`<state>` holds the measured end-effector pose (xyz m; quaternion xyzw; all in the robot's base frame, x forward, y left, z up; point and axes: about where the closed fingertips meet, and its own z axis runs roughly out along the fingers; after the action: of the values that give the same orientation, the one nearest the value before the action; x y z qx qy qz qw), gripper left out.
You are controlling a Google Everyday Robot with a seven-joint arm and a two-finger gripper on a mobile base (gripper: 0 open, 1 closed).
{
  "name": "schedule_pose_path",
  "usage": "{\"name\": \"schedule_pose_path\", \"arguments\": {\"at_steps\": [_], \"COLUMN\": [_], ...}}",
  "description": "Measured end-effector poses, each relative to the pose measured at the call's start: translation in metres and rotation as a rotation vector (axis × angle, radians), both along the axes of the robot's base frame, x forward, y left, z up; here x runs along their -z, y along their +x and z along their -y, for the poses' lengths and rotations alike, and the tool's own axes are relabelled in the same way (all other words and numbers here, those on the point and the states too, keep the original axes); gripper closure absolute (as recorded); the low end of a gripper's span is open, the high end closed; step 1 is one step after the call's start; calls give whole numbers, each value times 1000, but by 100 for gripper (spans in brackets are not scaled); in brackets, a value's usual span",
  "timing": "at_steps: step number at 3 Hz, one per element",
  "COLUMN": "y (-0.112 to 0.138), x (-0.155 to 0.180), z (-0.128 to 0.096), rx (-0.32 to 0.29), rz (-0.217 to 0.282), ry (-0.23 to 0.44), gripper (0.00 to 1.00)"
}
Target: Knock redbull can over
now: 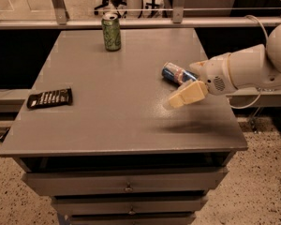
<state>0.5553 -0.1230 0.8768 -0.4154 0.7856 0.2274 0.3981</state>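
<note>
The redbull can [176, 73] lies on its side on the grey table [126, 111], in the right half of the top and a little past the middle in depth. Its blue-and-silver body runs roughly left to right. One round end faces the table's centre, and the other end is hidden behind the white arm [239, 69], which reaches in from the right edge. The gripper [175, 101] is a cream-coloured piece at the end of that arm. It hangs just in front of the can, on the side nearer the camera, slanting down and to the left. It appears to be slightly above the tabletop, since a soft dark shadow [192, 126] lies on the surface below it. From this angle the cream piece reads as a single block, so I cannot tell whether it is parted or closed up, and nothing is visibly held in it. It looks close to the can, though I cannot say whether they touch. A green can [111, 32] stands upright near the far edge, well apart from the fallen one. A flat black packet [50, 98] lies near the left edge. Below the tabletop are drawers [126, 182] with small metal pulls.
</note>
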Motion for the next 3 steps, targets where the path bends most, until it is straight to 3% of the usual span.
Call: {"name": "schedule_pose_path", "arguments": {"at_steps": [2,3], "y": [6,4], "x": [-18,-25], "z": [23,48], "rx": [24,20], "rz": [40,65], "ry": [3,31], "gripper": [0,0]}}
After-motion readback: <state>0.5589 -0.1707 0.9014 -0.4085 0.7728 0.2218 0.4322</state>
